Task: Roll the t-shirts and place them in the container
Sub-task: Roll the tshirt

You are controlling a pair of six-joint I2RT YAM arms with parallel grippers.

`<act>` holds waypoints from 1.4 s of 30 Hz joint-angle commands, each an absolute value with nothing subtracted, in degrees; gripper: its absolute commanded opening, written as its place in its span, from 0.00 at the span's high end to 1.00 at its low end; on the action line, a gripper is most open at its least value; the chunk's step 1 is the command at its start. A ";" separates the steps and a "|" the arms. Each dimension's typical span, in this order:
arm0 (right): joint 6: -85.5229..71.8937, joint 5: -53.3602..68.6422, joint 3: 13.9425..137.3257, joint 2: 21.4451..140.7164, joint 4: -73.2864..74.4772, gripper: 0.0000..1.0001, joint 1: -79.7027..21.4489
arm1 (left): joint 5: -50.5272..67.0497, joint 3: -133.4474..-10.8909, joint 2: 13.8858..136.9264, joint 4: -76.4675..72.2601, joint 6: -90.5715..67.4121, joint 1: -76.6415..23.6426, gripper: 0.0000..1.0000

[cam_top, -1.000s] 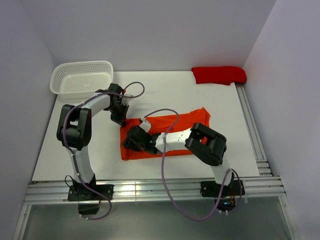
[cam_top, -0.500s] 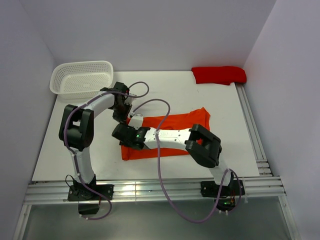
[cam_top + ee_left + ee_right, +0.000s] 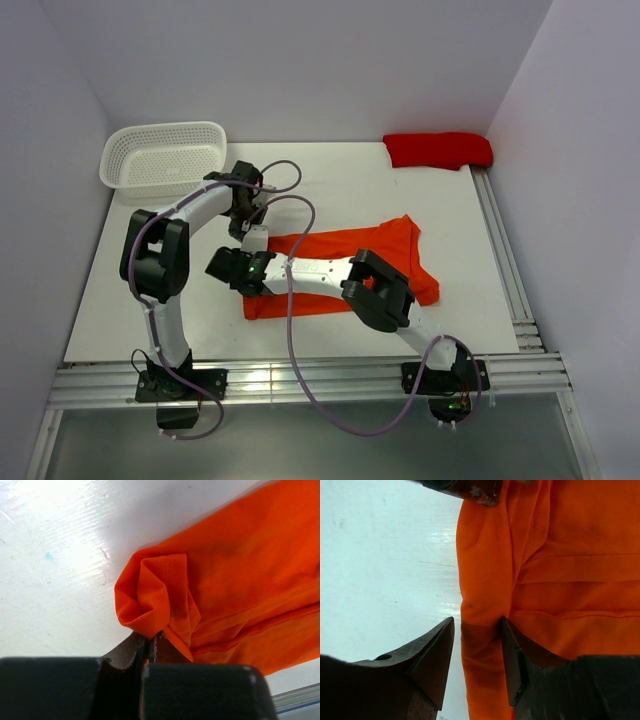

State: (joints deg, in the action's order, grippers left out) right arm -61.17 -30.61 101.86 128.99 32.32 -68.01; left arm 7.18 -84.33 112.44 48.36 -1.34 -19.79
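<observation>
Left wrist: L end effector [image 3: 150, 641] pinches orange shirt [image 3: 240, 580] corner; right wrist: R end effector [image 3: 477, 625], partly open, straddles same edge; shirt's length runs rightward.

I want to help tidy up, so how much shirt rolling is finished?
Done: the orange t-shirt lies folded into a long band. In hand: the left pincer is shut on its bunched corner, and the open right pincer straddles that same end, so rolling looks barely begun. Left: rolling it up. The red t-shirt sits bundled in the far right corner; I cannot tell whether it is rolled.
</observation>
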 commanded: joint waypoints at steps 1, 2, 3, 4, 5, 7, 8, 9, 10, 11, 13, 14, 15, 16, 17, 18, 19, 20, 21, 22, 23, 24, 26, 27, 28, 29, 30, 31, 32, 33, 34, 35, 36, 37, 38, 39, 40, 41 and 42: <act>-61.34 -33.57 105.90 131.04 37.17 0.50 -68.64 | 6.68 -86.75 113.20 49.39 -2.55 -20.39 1.00; -61.61 -33.23 106.00 131.31 37.70 0.51 -68.73 | 6.68 -86.84 113.29 49.39 -2.55 -20.48 1.00; -61.87 -32.96 105.91 131.40 38.23 0.51 -68.73 | 6.77 -86.92 113.38 49.48 -2.55 -20.48 1.00; -62.05 -32.70 105.56 131.48 38.32 0.52 -68.82 | 6.68 -87.01 113.38 49.66 -2.55 -20.48 1.00; -62.22 -32.52 105.30 131.57 38.49 0.55 -68.91 | 6.59 -87.27 113.47 49.66 -2.55 -20.48 1.00; -62.84 -31.91 105.21 131.92 39.81 0.61 -69.26 | 6.68 -87.63 113.82 49.83 -2.55 -20.57 1.00; -63.10 -31.73 105.21 132.10 40.34 0.70 -69.43 | 6.59 -87.71 113.91 50.01 -2.55 -20.57 1.00; -63.37 -31.21 105.21 132.19 41.12 0.73 -69.52 | 6.50 -87.80 114.25 50.10 -2.55 -20.57 1.00; -63.54 -30.94 104.77 132.27 41.39 0.74 -69.52 | 6.50 -88.06 114.43 50.18 -2.55 -20.57 0.99; -63.63 -30.68 104.33 132.10 41.14 0.76 -69.52 | 6.68 -88.24 114.52 50.19 -2.55 -20.57 0.99; -63.63 -28.93 101.10 130.70 37.98 0.81 -69.61 | 6.85 -88.94 114.96 50.36 -2.64 -20.57 0.90; -63.28 -28.05 99.33 130.00 35.97 0.82 -69.52 | 7.03 -89.21 114.87 50.36 -2.64 -20.57 0.86; -62.59 -27.25 97.49 129.03 30.55 0.82 -69.43 | 7.64 -89.47 114.87 50.54 -2.55 -20.57 0.81; -62.49 -24.98 93.38 127.02 27.71 0.84 -69.26 | 7.91 -90.26 114.79 50.62 -2.29 -20.48 0.70; -62.49 -23.92 91.25 126.05 24.99 0.84 -69.08 | 8.26 -90.70 114.70 50.89 -1.94 -20.48 0.65; -62.40 -22.43 88.97 124.03 18.52 0.85 -68.56 | 9.65 -91.23 114.26 51.15 -1.67 -20.22 0.60; -62.58 -19.80 84.16 122.88 15.06 0.85 -68.21 | 10.54 -92.54 114.08 51.50 -0.97 -19.95 0.56; -63.01 -18.21 81.59 121.74 11.72 0.85 -67.86 | 11.59 -93.42 113.91 51.94 -0.62 -19.69 0.48; -63.71 -16.80 79.21 119.73 4.90 0.85 -66.89 | 12.73 -94.38 113.56 53.16 -0.62 -19.43 0.45; -64.24 -15.48 74.58 118.84 1.62 0.85 -66.36 | 15.62 -96.13 113.38 53.78 2.17 -18.81 0.42; -64.68 -12.68 72.44 118.05 -1.72 0.85 -65.84 | 16.69 -96.94 113.20 54.49 2.72 -18.46 0.39; -65.82 -11.44 70.33 116.91 -8.11 0.85 -65.31 | 18.35 -97.64 112.77 55.28 3.33 -18.11 0.37; -67.23 -6.71 64.44 116.11 -14.73 0.85 -63.46 | 22.48 -98.18 112.24 56.86 5.27 -16.79 0.35; -68.80 -4.94 62.51 115.76 -21.47 0.85 -62.76 | 23.63 -97.83 111.54 57.13 5.88 -15.57 0.35; -69.78 -3.79 58.92 115.75 -24.84 0.85 -61.45 | 24.69 -96.78 111.36 57.65 7.28 -14.95 0.35; -71.44 -1.17 57.32 115.75 -28.09 0.85 -60.83 | 26.52 -95.81 111.01 57.57 7.99 -14.25 0.34; -72.24 -0.27 55.83 116.10 -33.87 0.85 -60.30 | 27.41 -94.58 110.31 57.22 8.69 -12.67 0.34; -72.94 -0.26 53.55 116.45 -36.36 0.85 -59.77 | 27.86 -92.40 110.04 56.87 9.83 -12.05 0.34; -73.65 1.65 52.57 116.80 -38.39 0.85 -58.98 | 29.08 -91.24 109.87 56.34 10.63 -11.34 0.34; -74.96 3.06 51.43 117.76 -41.98 0.85 -58.54 | 29.96 -90.01 109.60 55.99 11.42 -10.12 0.33; -75.58 3.69 51.07 118.21 -43.49 0.85 -58.36 | 30.93 -87.48 109.51 55.73 12.99 -9.76 0.33; -77.07 4.21 50.63 118.82 -44.98 0.86 -57.92 | 31.89 -86.15 109.60 54.77 13.70 -9.58 0.33; -77.78 5.26 49.84 119.96 -48.31 0.86 -57.75 | 32.43 -84.83 109.69 53.97 14.06 -9.49 0.33; -78.57 5.53 49.40 120.49 -49.82 0.86 -57.57 | 32.61 -82.12 109.60 53.09 14.41 -9.49 0.33; -79.36 5.97 48.96 120.93 -51.23 0.86 -57.48 | 32.78 -80.87 109.60 51.69 14.15 -9.49 0.33; -80.32 6.24 48.52 121.81 -53.15 0.86 -57.22 | 33.39 -79.73 109.60 49.42 13.89 -9.41 0.33; -80.77 6.76 48.43 122.16 -53.78 0.87 -57.13 | 33.75 -77.98 109.95 48.35 13.36 -9.49 0.33; -81.21 7.03 48.25 122.52 -54.31 0.87 -56.95 | 34.10 -77.52 110.39 47.47 13.01 -9.49 0.33; -81.73 7.21 47.82 122.95 -55.45 0.87 -56.87 | 34.28 -77.00 111.35 45.46 12.49 -9.49 0.33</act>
State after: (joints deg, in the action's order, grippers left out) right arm -78.91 4.47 49.12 120.92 -49.87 -57.04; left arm 30.17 -78.02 111.55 51.48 11.40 -9.06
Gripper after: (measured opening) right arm 0.212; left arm 0.669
